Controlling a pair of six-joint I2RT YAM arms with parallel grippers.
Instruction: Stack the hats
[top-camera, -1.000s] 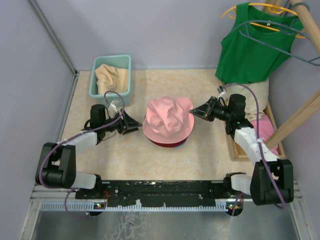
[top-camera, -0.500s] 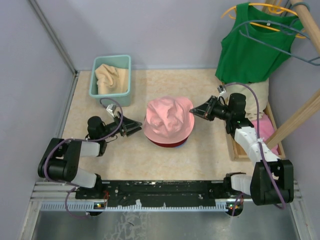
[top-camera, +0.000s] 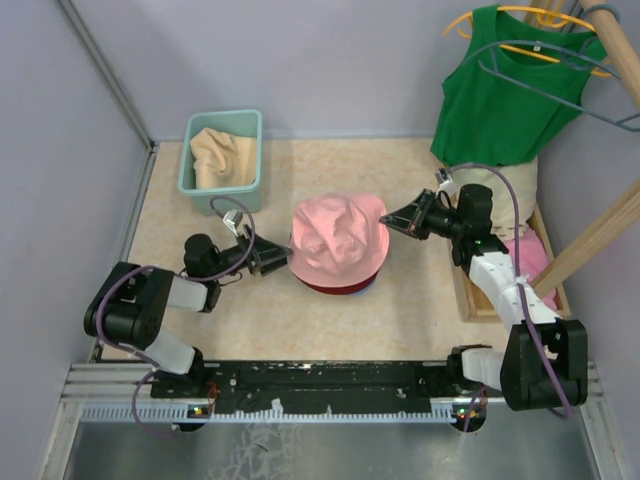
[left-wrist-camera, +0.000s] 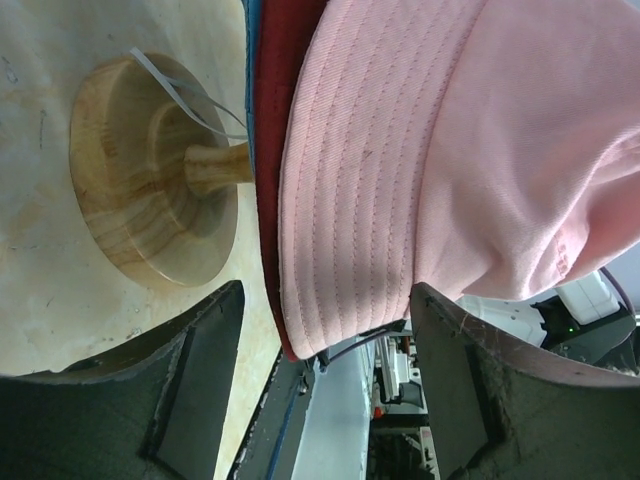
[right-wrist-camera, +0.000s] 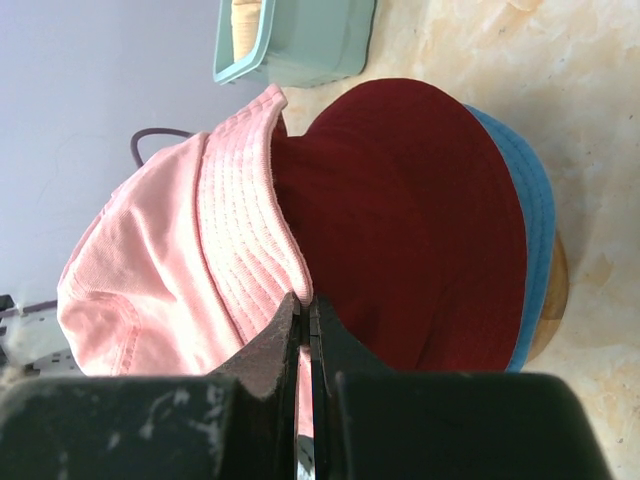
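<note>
In the middle of the table (top-camera: 420, 310), pink hat (top-camera: 338, 240) over dark red hat (right-wrist-camera: 400, 230) and blue hat (right-wrist-camera: 532, 230), left gripper (top-camera: 272, 259) low at its 9 o'clock, jaws apart at the brim edge, right gripper (top-camera: 390, 219) at 2 o'clock, pinching the pink brim

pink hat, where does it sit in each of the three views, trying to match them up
Top external: the pink hat is at the centre of the picture, uppermost.
Left wrist: it fills the right half, brim edge between the open left gripper.
Right wrist: it is in the left half, brim pinched by the right gripper.
Shared landmark: the dark red hat directly under it, seen in all three.
</note>
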